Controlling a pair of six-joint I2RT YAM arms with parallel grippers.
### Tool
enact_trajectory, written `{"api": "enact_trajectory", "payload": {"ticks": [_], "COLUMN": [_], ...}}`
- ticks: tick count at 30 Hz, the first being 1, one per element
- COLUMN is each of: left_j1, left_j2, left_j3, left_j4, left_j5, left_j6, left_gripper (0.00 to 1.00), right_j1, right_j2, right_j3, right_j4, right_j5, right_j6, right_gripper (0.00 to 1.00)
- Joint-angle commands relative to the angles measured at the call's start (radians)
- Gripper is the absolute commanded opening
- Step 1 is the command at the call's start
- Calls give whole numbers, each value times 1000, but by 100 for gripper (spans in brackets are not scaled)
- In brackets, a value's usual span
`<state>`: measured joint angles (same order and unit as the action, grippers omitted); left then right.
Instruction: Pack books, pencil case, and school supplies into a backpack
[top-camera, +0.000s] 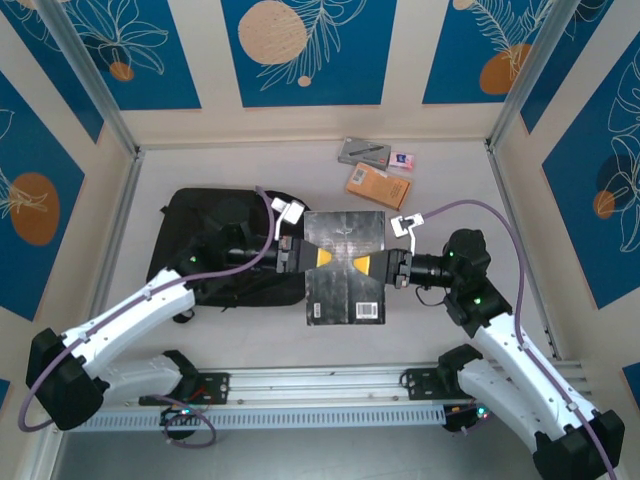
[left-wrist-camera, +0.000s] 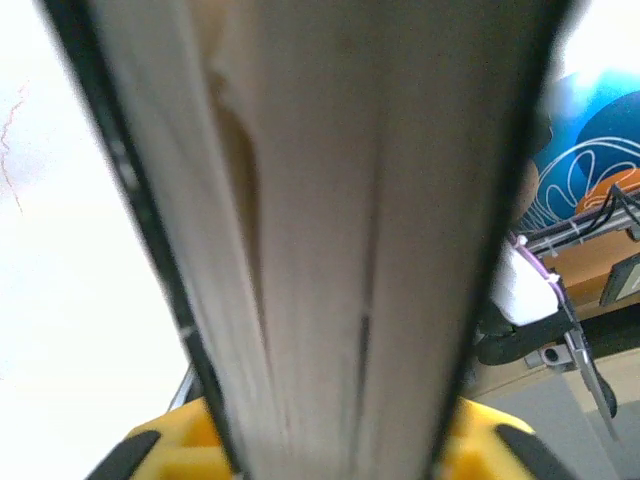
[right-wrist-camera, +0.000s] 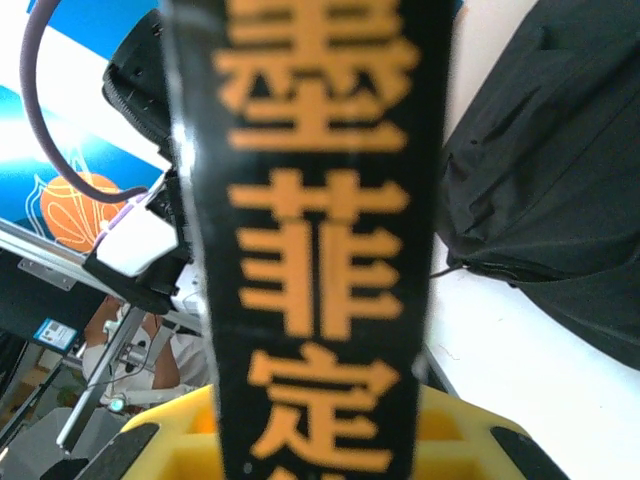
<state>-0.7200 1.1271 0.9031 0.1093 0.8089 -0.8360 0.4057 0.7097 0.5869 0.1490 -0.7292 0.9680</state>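
A black book (top-camera: 345, 235) with gold print hangs above the table's middle, held from both sides. My left gripper (top-camera: 328, 260) is shut on its left edge. In the left wrist view the grey page edges (left-wrist-camera: 330, 200) run between the yellow fingers (left-wrist-camera: 170, 445). My right gripper (top-camera: 362, 263) is shut on the spine side, and the right wrist view has the black spine (right-wrist-camera: 320, 200) with gold characters between its jaws. The black backpack (top-camera: 225, 250) lies to the left, under the left arm. An orange book (top-camera: 378, 185), the grey pencil case (top-camera: 362, 151) and a small pink eraser block (top-camera: 402, 159) lie at the back.
Low cream walls with blue panels close in the table on three sides. A metal rail (top-camera: 320, 385) carrying both arm bases runs along the near edge. The backpack's fabric (right-wrist-camera: 560, 150) lies close beside the held book in the right wrist view.
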Motion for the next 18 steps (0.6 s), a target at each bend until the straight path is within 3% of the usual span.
{"api": "enact_trajectory", "payload": {"ticks": [1,2,5,8,10,14,18], "left_j1": [6,6,7,7,7,6,3], "left_j2": [-29,-33,-56,-108,-150,-248,-312], "left_j3": [-24,-26,-25,-31,-44,-110,-159], "left_j4": [103,105,103,92,90,199,286], "left_j5": [25,14,-32,-134,-241,-461,-611], "left_j6": [-23,-23,-20,-11,-20,-108,-176], "left_gripper": [3,0,0,0,0,0,0], "right_j1": [-7,-6,2,27,59,135,206], "right_j2": [-16,-14,-19,-38,-54,-55,-23], "right_j3": [23,19,-2,-74,-118,-159,-204], "right_j4": [28,33,64,166,232,313,469], "right_j5": [61,69,100,170,246,387,511], "right_j6": [-9,-3,23,104,155,218,315], "right_gripper": [0,5,48,72,80,86,89]}}
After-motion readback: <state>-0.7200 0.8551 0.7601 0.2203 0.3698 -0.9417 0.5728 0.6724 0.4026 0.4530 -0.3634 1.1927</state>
